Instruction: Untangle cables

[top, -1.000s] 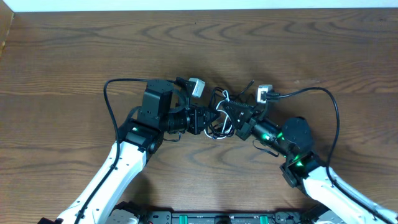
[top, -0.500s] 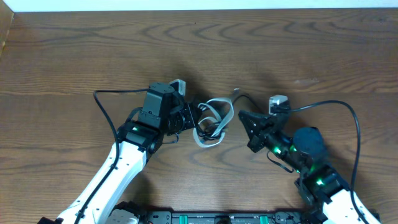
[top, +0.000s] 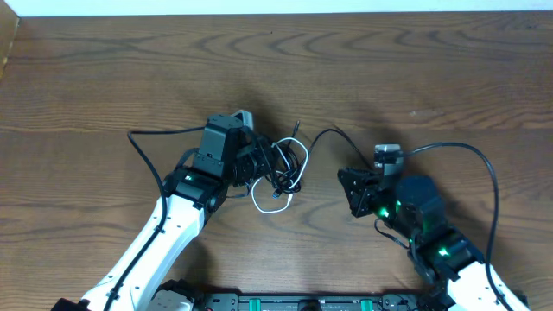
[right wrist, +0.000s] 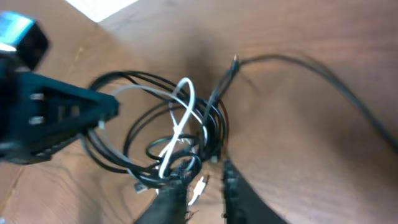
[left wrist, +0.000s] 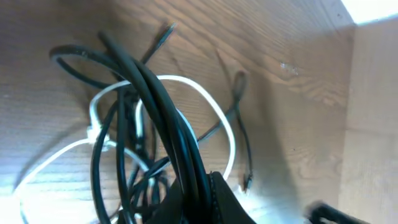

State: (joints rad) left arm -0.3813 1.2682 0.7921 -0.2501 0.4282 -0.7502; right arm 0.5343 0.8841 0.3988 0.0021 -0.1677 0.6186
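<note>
A second ago the two claws met over the cables [top: 289, 162]. Now the right claw [top: 350, 183] has drawn back to the robot's right and toward the near edge of the desk [top: 86, 86], apart from the bundle, its fingers parted. The left claw [top: 262, 164] has shifted slightly left, clamped on the bundle. The white cord [top: 270, 200] now loops out below it, and one black cord [top: 333, 134] arcs toward the right claw.

The tabletop [top: 415, 69] was dark brown wood with a wavy grain. A white strip [top: 276, 6] ran along its far edge.
</note>
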